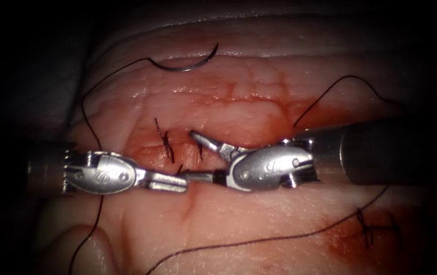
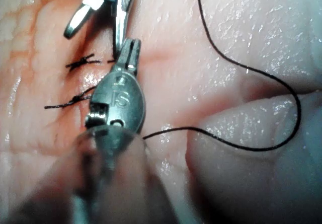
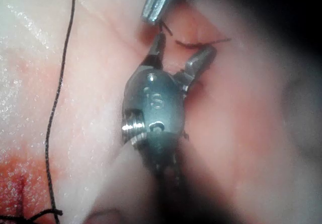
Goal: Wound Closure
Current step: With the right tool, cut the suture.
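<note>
The pale, red-stained pork tissue [image 1: 259, 214] carried the right end effector [image 1: 198, 155], jaws spread and empty, and the left end effector [image 1: 170, 182], pressed together, holding nothing visible, beside dark knotted stitches [image 1: 166, 143], while the curved steel needle [image 1: 188, 65] lay loose beyond; its black thread [image 1: 93, 132] risked snagging.

"IS" stamped on left pincer [image 2: 127, 53] body — nothing else legible
</note>
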`<state>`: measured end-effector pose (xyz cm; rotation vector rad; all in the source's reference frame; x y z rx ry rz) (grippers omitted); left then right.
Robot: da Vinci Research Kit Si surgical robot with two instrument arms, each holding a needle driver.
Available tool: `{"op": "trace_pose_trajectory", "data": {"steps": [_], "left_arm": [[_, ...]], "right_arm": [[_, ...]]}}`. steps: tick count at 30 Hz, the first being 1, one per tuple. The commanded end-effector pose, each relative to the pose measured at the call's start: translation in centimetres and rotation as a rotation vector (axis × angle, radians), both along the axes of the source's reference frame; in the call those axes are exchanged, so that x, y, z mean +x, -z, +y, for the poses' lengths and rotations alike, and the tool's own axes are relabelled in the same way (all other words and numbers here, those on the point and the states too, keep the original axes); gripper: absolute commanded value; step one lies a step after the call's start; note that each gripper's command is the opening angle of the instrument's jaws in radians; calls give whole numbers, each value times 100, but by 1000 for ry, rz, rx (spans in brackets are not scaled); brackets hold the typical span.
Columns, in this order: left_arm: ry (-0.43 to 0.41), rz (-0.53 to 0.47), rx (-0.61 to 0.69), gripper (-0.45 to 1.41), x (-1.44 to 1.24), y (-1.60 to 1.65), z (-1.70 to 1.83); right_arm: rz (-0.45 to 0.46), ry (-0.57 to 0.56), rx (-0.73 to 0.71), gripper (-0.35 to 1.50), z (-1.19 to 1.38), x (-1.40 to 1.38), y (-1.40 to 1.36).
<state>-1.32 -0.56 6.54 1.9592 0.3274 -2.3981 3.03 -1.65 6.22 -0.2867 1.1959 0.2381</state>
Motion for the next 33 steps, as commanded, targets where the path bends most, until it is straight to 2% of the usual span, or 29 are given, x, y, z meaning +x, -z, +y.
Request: {"op": "trace_pose_trajectory", "data": {"steps": [1,4,6,9,15,17,18,19,22,23,24,25,26,33], "left_arm": [[-6,2,-1,-45,-3,-4,-5],[-2,11,-5,-45,4,-1,-10],[0,21,6,-45,7,-3,-15],[-15,63,35,-45,8,-11,-25],[-46,126,77,-45,8,-29,-40],[-64,196,142,-45,16,-44,-49],[-66,221,159,-35,18,-48,-50],[-66,221,159,-35,18,-48,-50],[-57,279,236,12,22,-58,-49],[-46,297,260,42,23,-62,-47],[-42,300,265,56,23,-63,-46],[-42,300,265,56,23,-63,-46],[-39,301,266,72,23,-61,-44],[-35,306,277,71,21,-44,-46]], "right_arm": [[-10,-9,-10,148,-1,-10,-1],[-20,-32,-24,148,3,-33,6],[-25,-60,-19,143,14,-61,16],[-20,-94,-22,143,28,-85,26],[-15,-123,-29,143,36,-99,37],[-16,-120,-33,141,34,-99,41],[-16,-121,-33,141,34,-99,41],[-16,-121,-33,141,34,-99,41],[-16,-121,-33,141,34,-98,41],[-16,-121,-33,141,34,-98,41],[-19,-123,-33,141,34,-98,41],[-19,-123,-33,141,34,-98,41],[-21,-125,-33,141,34,-99,40],[-25,-128,-33,140,33,-100,40]]}}
